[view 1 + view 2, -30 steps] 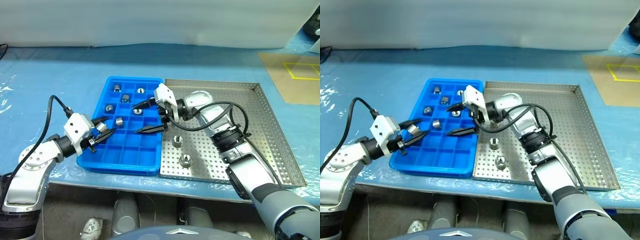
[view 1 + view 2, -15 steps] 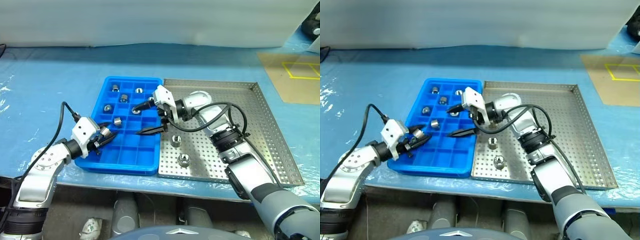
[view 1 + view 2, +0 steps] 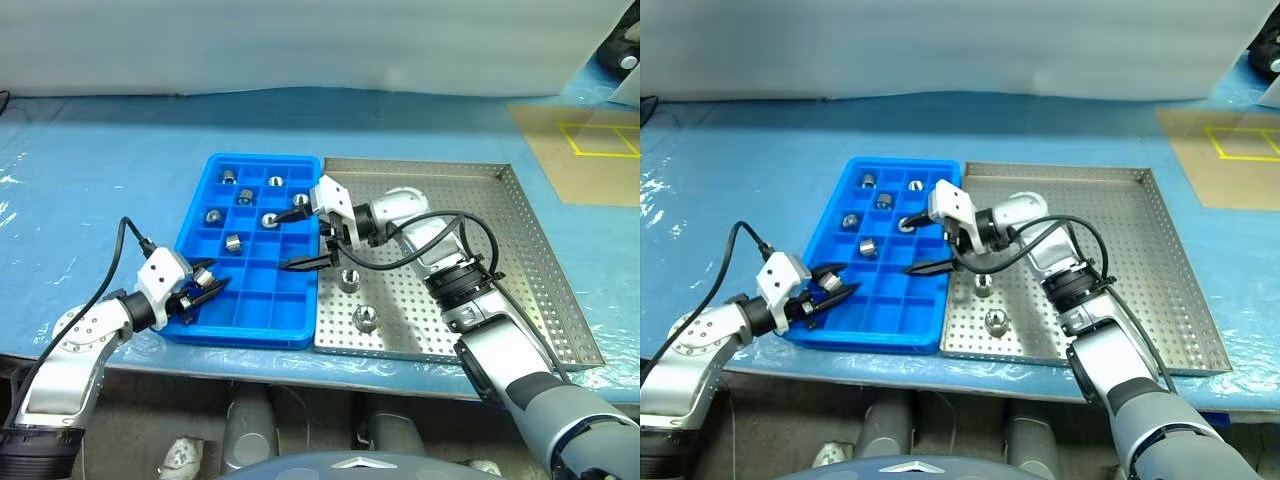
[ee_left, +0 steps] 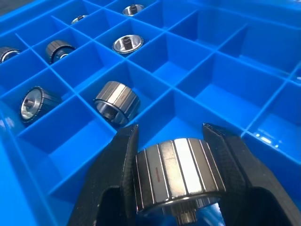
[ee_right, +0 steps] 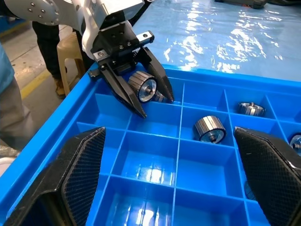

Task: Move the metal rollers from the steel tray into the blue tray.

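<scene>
My left gripper (image 3: 203,287) is shut on one of the metal rollers (image 4: 176,176), a ribbed silver cylinder, held low over the near-left compartments of the blue tray (image 3: 250,332). Several rollers (image 3: 233,241) lie in the tray's far compartments, one to a cell. Over the tray's right edge hovers my right gripper (image 3: 294,239), open with nothing between its fingers and pointing left. Its wrist view shows the left gripper holding the roller (image 5: 143,87). Two rollers (image 3: 349,279) (image 3: 367,318) stand on the perforated floor of the steel tray (image 3: 530,290), just right of the blue tray.
Both trays sit side by side on a table under blue plastic sheeting. A cardboard sheet (image 3: 585,150) with yellow tape lies at the far right. Beyond the table's left edge are a beige stool (image 5: 70,52) and a person's legs (image 5: 44,44).
My left gripper has sunk with its roller toward the near-left part of the blue tray. The right gripper has stayed put, open. The camera view has shifted slightly.
</scene>
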